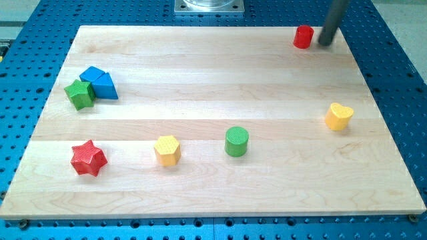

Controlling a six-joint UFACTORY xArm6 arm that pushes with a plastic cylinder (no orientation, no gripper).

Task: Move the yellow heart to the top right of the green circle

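Note:
The yellow heart (339,116) lies near the board's right edge, at mid height. The green circle (236,141) stands left of it and a little lower, near the board's middle. My tip (325,44) is at the view's top right, just right of the red cylinder (303,37), well above the yellow heart and apart from it.
A yellow hexagon (167,149) lies left of the green circle. A red star (88,158) is at the lower left. A green star (80,93), a blue cube (91,75) and a blue triangle (105,85) cluster at the left. The wooden board (213,193) sits on a blue perforated table.

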